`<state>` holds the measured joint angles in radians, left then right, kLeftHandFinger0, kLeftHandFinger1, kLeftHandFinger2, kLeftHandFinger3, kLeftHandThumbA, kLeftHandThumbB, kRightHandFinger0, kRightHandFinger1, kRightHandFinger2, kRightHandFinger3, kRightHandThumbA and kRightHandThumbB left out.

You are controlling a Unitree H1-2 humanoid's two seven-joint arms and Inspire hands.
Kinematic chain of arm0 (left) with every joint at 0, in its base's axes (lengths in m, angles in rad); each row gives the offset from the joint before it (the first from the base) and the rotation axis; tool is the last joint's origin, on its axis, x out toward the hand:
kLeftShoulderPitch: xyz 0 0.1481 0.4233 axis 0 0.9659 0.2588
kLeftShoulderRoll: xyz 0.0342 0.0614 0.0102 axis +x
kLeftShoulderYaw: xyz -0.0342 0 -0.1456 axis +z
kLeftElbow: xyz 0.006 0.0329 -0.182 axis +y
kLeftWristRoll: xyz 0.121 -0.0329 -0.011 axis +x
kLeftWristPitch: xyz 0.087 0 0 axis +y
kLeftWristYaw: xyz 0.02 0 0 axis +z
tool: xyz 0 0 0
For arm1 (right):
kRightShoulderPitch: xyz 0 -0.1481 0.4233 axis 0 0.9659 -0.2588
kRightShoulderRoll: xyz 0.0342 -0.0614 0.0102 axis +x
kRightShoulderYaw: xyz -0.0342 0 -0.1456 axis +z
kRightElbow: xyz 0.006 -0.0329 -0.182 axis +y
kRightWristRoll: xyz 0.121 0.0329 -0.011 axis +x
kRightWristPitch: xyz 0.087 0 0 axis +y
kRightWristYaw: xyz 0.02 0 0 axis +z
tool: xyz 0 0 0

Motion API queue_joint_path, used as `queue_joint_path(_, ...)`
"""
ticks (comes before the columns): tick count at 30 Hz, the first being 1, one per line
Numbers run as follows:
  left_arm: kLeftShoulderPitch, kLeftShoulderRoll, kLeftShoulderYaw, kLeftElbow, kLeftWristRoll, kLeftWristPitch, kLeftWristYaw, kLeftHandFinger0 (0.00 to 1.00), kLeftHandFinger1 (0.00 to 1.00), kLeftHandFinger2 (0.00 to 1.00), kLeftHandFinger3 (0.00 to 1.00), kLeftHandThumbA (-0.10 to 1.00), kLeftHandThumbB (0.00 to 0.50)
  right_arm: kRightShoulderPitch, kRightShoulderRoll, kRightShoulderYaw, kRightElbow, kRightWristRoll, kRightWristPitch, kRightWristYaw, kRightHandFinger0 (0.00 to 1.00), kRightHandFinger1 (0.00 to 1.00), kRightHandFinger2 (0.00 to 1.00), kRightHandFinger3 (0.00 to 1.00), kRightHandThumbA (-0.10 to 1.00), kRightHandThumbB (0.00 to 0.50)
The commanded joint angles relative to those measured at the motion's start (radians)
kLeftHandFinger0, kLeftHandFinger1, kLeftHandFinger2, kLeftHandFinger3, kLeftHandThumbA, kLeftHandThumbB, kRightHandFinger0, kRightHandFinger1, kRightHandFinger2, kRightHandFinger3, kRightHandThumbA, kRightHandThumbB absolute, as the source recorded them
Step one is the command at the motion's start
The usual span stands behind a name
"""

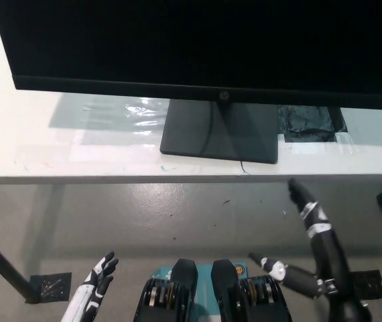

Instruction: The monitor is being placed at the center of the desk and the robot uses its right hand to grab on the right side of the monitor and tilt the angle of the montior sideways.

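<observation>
Monitor (204,47), one, stands untouched; right hand (308,208) apparently spread, left hand (97,282) spread, both empty.

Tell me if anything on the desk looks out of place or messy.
Two things stand out. A crumpled black patch lies taped flat on the white desk just right of the monitor stand. Left of the stand, a wrinkled clear film lies on the desk. The monitor itself looks undamaged.
</observation>
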<state>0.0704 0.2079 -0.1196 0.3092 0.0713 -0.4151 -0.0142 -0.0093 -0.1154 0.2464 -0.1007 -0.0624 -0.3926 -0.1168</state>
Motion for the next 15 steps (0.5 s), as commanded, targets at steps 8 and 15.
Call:
queue_joint_path(8,-0.032,0.02,0.003,-0.021,0.001,-0.055,0.013,1.0,1.0,1.0,1.0,1.0,0.37,-0.065,0.018,-0.096,-0.156,0.632,0.139,0.11,1.0,1.0,1.0,1.0,1.0,0.36)
queue_joint_path(15,-0.024,0.019,0.003,-0.023,-0.003,-0.055,0.007,1.0,1.0,1.0,1.0,1.0,0.367,-0.144,0.03,-0.204,-0.101,1.032,0.32,0.159,1.0,1.0,1.0,1.0,1.0,0.347)
